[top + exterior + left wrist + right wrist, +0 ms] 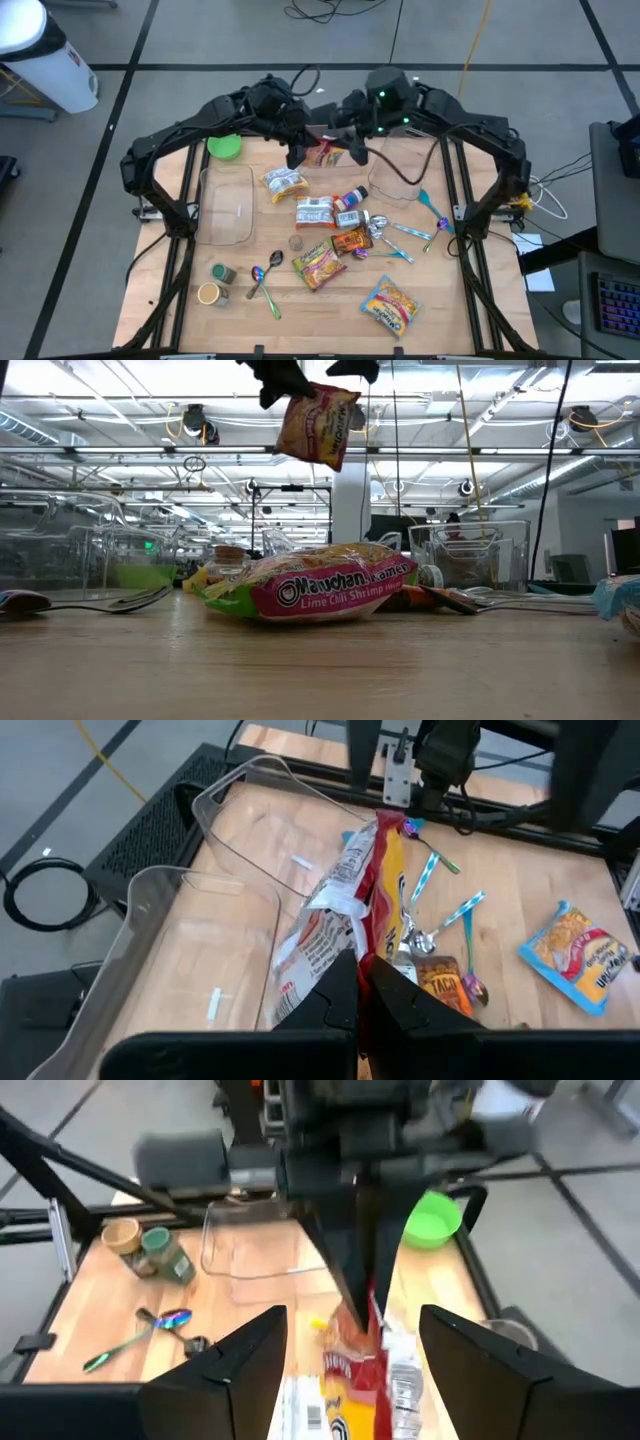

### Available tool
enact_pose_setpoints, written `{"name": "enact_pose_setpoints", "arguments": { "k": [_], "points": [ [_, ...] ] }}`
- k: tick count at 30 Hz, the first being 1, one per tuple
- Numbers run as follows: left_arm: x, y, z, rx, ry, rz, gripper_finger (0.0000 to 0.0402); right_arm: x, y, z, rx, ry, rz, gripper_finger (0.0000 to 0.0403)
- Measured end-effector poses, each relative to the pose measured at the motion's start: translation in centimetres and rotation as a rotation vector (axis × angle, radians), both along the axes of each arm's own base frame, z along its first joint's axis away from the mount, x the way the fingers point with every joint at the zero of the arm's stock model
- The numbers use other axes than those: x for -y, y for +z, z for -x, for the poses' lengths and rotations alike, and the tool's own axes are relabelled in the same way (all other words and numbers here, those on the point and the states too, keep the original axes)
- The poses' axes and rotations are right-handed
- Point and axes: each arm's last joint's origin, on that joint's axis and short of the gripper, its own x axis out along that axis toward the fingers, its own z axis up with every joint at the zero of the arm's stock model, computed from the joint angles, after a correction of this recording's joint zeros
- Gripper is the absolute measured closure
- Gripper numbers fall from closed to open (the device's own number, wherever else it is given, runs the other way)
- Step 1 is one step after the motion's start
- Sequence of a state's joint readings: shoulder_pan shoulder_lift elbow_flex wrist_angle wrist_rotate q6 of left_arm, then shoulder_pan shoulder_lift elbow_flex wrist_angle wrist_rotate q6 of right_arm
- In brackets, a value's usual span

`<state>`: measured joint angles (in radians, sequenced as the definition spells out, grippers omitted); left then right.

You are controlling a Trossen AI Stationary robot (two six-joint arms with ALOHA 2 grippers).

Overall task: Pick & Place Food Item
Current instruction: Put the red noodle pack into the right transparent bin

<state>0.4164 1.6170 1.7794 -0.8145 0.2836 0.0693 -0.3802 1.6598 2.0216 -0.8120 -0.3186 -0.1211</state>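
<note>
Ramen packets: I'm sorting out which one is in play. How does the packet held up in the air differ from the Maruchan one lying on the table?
The lifted ramen packet hangs in the air, pinched by the shut left gripper; the Maruchan packet lies flat on the table, untouched. The lifted one hangs tilted and creased; the Maruchan one rests level. Both are sealed noodle packets.

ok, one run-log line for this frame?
stage: handover | left gripper: shut on ramen packet, lifted above table | right gripper: open, jaws either side of packet | clear bin: empty

red/yellow ramen pkt [372,890], green bowl [224,147]
</note>
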Motion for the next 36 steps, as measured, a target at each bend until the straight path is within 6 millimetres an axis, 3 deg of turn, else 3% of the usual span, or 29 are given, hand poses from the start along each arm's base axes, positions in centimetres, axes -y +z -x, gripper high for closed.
{"name": "enact_pose_setpoints", "arguments": {
  "k": [6,18,28,36],
  "points": [
    [0.0,0.0,0.0,-0.002,-0.001,0.004,0.04,-0.1,-1.4,-0.7,-0.086,0.009,-0.03,0.0184],
    [0.2,0.0,-0.1,0.011,-0.037,0.013,0.0399,-0.3,-1.5,-0.8,-0.097,-0.037,0.031,0.02],
    [0.4,0.3,-0.3,0.054,-0.085,0.009,0.04,0.0,-4.7,-1.6,-0.168,-0.058,-0.037,0.0207],
    [0.6,0.4,-0.4,0.059,-0.096,0.006,0.0399,0.1,-4.5,-2.1,-0.092,-0.075,-0.045,0.0207]
  ]
}}
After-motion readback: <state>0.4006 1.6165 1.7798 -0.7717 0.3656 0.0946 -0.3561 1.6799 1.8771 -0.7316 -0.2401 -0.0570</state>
